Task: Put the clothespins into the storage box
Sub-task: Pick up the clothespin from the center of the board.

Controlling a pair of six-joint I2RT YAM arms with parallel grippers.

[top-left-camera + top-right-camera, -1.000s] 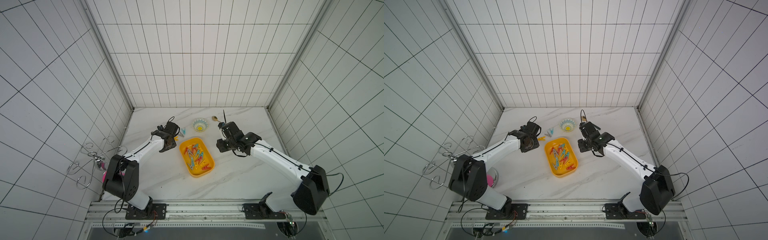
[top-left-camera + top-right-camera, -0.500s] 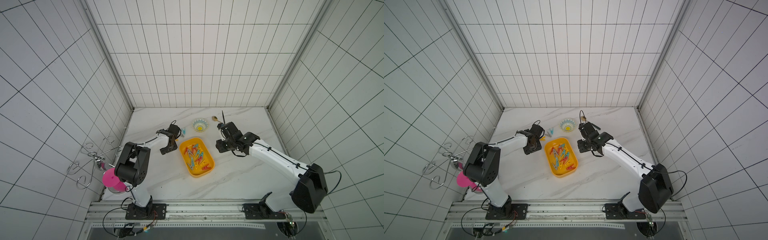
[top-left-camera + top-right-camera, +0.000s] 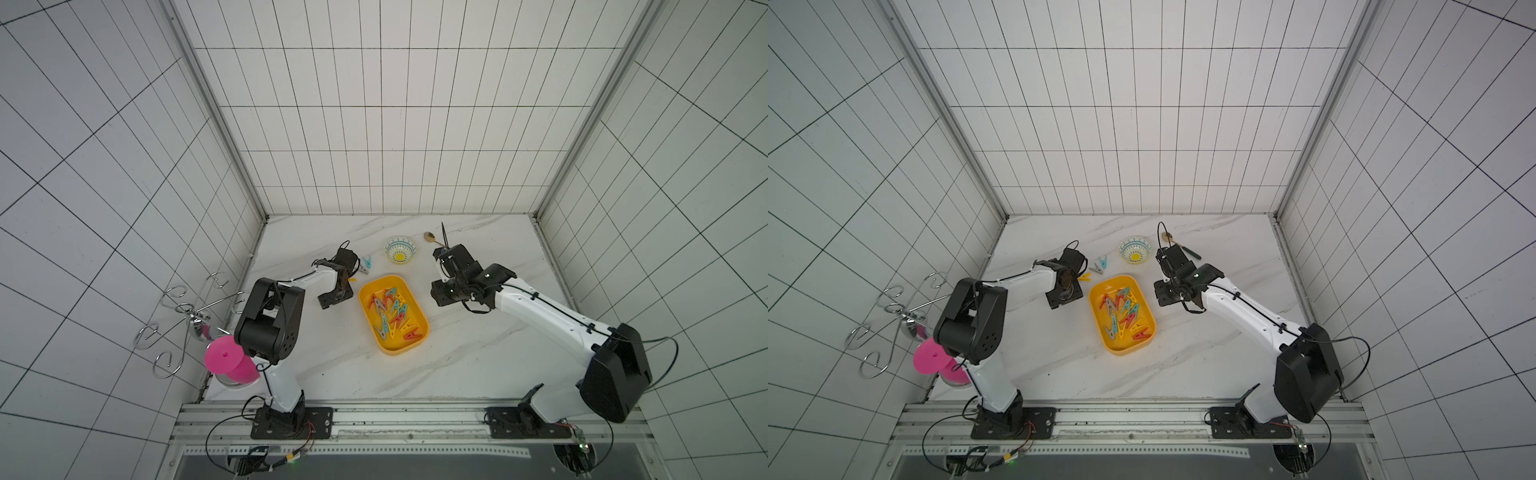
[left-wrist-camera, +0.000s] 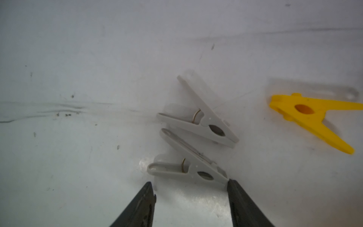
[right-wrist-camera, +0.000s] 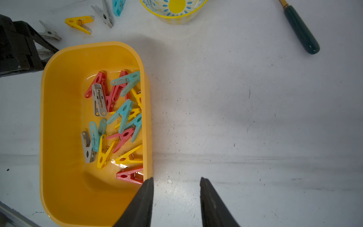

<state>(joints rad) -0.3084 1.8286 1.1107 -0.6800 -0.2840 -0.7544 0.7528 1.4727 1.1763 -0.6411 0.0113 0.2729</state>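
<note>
The yellow storage box (image 3: 419, 307) (image 3: 1103, 332) lies mid-table with several red, yellow, teal and grey clothespins (image 5: 117, 118) inside. Left of its far end, loose clothespins rest on the table: three grey ones (image 4: 198, 121) (image 4: 188, 169), a yellow one (image 4: 306, 116) (image 3: 353, 279), and a teal one (image 3: 367, 262). My left gripper (image 4: 190, 187) is open low over the table, the nearest grey peg lying just beyond its fingertips and its nose touching one finger (image 4: 235, 194). My right gripper (image 5: 176, 181) is open and empty over bare table beside the box's right wall.
A small patterned bowl (image 3: 400, 249) and a gold spoon with a dark green handle (image 5: 301, 29) lie behind the box. A pink cup (image 3: 228, 361) and a wire hook rack (image 3: 187, 307) stand at the left wall by the left arm's base.
The left arm's elbow has risen, its gripper has settled low by the loose pegs and its jaws have opened wider. The right arm has hardly moved.
</note>
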